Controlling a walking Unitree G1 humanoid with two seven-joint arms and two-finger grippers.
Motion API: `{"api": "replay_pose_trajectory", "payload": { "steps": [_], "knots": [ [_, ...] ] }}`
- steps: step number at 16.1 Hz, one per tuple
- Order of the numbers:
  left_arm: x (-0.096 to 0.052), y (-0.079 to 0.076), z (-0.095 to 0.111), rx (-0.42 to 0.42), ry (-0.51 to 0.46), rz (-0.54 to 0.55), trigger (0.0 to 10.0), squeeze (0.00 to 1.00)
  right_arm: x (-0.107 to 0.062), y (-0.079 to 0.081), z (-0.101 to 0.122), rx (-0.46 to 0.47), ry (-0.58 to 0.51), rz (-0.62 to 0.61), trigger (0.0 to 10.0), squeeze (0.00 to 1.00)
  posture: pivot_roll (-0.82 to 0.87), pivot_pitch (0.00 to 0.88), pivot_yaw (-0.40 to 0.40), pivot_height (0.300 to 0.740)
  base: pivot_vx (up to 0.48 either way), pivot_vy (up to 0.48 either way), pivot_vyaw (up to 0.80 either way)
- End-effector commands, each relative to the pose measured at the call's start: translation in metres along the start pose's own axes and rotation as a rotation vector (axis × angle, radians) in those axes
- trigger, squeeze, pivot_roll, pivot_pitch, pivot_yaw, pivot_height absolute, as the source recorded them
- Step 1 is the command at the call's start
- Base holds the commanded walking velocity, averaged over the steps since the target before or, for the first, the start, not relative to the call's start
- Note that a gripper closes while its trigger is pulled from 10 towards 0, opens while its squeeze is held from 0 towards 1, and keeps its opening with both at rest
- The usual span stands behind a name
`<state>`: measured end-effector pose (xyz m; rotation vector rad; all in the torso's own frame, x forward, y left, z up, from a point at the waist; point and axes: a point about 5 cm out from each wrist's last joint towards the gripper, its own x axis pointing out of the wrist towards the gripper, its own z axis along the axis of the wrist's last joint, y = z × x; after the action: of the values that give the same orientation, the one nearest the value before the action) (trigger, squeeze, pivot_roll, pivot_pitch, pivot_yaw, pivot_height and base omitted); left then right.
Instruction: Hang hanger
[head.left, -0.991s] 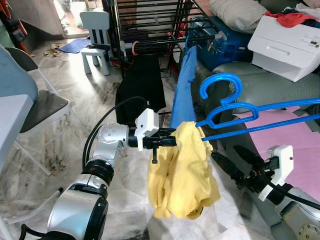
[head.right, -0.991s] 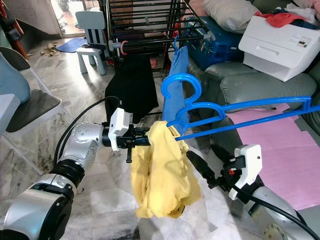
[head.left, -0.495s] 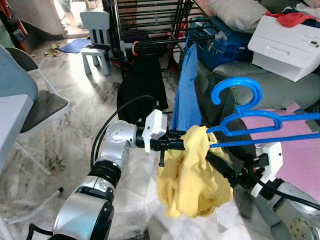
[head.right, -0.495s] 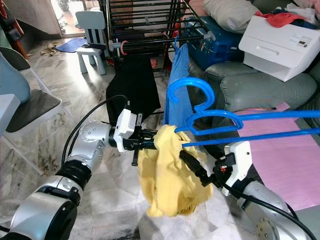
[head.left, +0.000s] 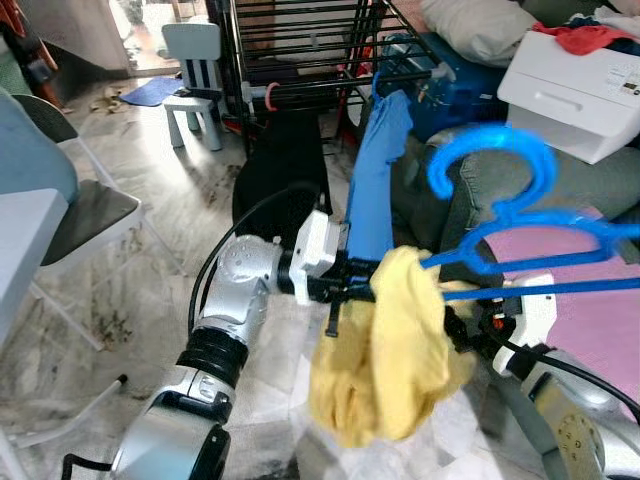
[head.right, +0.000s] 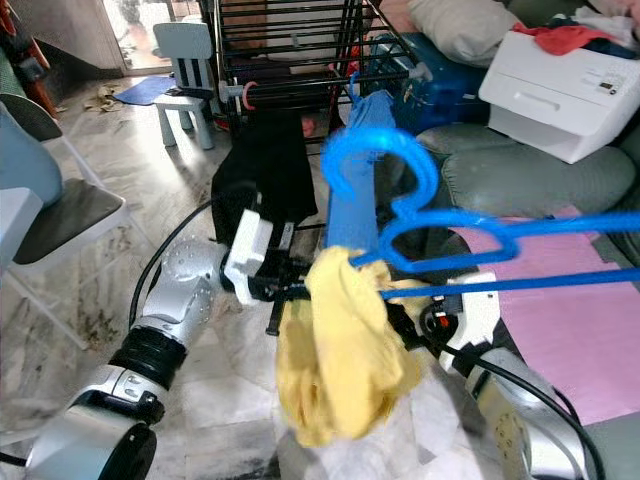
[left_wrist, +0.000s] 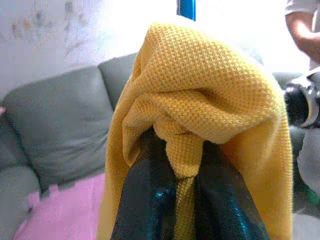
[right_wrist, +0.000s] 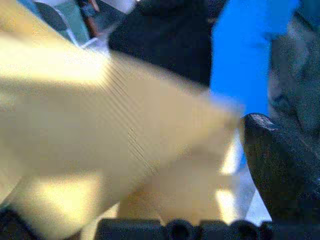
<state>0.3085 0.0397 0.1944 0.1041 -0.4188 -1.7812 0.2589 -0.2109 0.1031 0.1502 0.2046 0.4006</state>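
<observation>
Marble floor (head.left: 150, 215) with a black drying rack (head.left: 300, 50) at the back, and your blue hanger (head.right: 470, 240) hangs in mid-air before it, a yellow shirt (head.left: 385, 365) draped over its near end. Your left gripper (left_wrist: 175, 200) is clamped on that yellow fabric just beside the hanger's tip. Your right gripper (right_wrist: 272, 175) sits under the shirt; can't tell its fingers. No readable labels. Blue cloth (head.left: 378, 170) hangs behind.

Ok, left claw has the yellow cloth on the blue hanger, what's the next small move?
Probably use the right claw to draw the yellow cloth's free side to the right along the blue hanger: its hook is free in the air, and the left claw pinches the yellow cloth.
</observation>
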Motion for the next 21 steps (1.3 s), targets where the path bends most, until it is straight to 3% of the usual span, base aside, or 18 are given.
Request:
{"api": "replay_pose_trajectory", "payload": {
  "steps": [1,6,7,8,12,16,18,21],
  "knots": [
    [0.006,0.004,0.017,0.042,-0.059,-0.011,0.0,0.00,0.000,-0.004,-0.009,0.056,0.026,-0.026,10.0,0.00,0.01,0.000,-0.005,0.740,0.000,0.000,0.00],
    [0.009,0.008,0.034,0.053,-0.090,0.005,0.0,0.00,0.001,-0.014,-0.036,0.170,0.084,-0.118,10.0,0.00,0.02,0.000,-0.011,0.740,0.000,0.000,0.00],
    [0.007,0.010,0.036,0.058,-0.085,0.021,0.0,0.00,-0.004,-0.019,-0.040,0.199,0.079,-0.155,1.6,0.00,0.02,0.000,-0.014,0.740,0.000,0.000,0.00],
    [0.004,0.013,0.037,0.062,-0.078,0.043,0.0,0.00,-0.013,-0.028,-0.044,0.232,0.072,-0.226,0.0,0.00,0.02,0.000,-0.014,0.740,0.000,0.000,0.00],
    [-0.005,0.019,0.036,0.066,-0.051,0.090,0.0,0.00,-0.048,-0.049,-0.056,0.282,0.082,-0.376,0.0,0.00,0.01,0.000,-0.012,0.740,0.000,0.000,0.00],
    [-0.011,0.024,0.035,0.071,-0.026,0.123,0.0,0.00,-0.077,-0.067,-0.055,0.303,0.051,-0.504,0.0,0.00,-0.01,0.000,-0.003,0.740,0.000,0.000,0.00],
    [-0.016,0.021,0.024,0.040,0.010,0.126,0.0,0.00,-0.092,-0.080,-0.039,0.281,0.013,-0.548,0.0,0.00,-0.01,0.000,-0.003,0.740,0.000,0.000,0.00],
    [-0.026,0.008,-0.001,-0.026,0.080,0.115,0.0,0.00,-0.095,-0.090,-0.006,0.226,-0.068,-0.582,0.0,0.00,-0.02,0.000,-0.002,0.740,0.000,0.000,0.00]
  ]
}}
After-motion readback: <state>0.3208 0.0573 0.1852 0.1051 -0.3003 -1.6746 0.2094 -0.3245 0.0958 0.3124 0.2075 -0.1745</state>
